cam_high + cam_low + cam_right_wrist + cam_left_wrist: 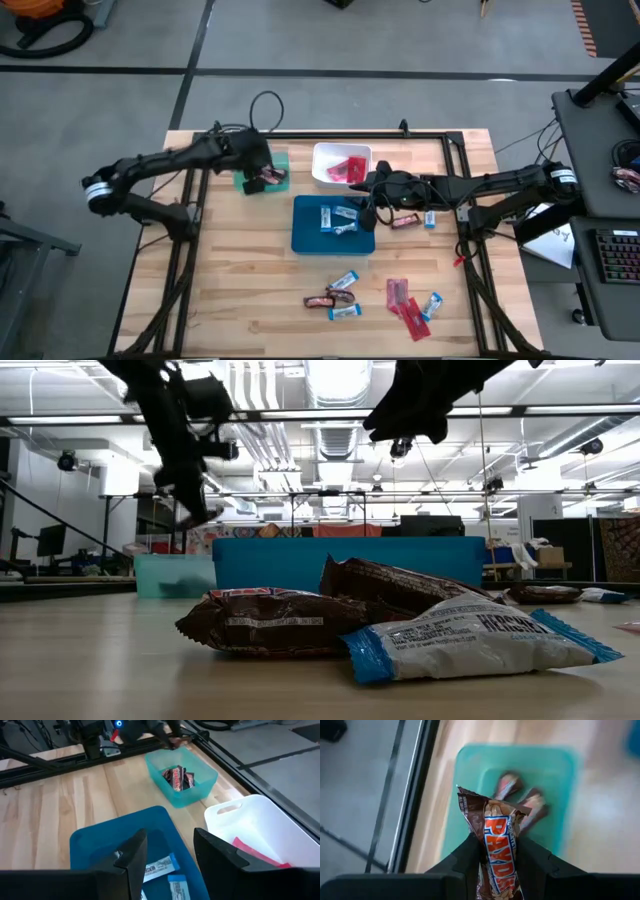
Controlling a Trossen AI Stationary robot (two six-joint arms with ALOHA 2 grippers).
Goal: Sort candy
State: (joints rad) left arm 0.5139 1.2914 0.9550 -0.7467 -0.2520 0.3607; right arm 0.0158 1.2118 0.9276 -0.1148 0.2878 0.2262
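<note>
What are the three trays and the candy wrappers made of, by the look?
Green tray, white tray, blue tray: likely moulded plastic, with thin even walls, rounded corners and solid colour; the green one looks slightly translucent. Dark brown bar in the left gripper: thin glossy printed film, creased, with a crimped end.

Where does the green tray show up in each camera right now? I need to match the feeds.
High view: green tray at the table's far left, under the left gripper.
Low view: pale green wall left of the blue tray.
Left wrist view: below the held dark brown bar, tray holding more brown bars.
Right wrist view: tray beyond the blue tray.
Shared landmark: the blue tray beside it.
</note>
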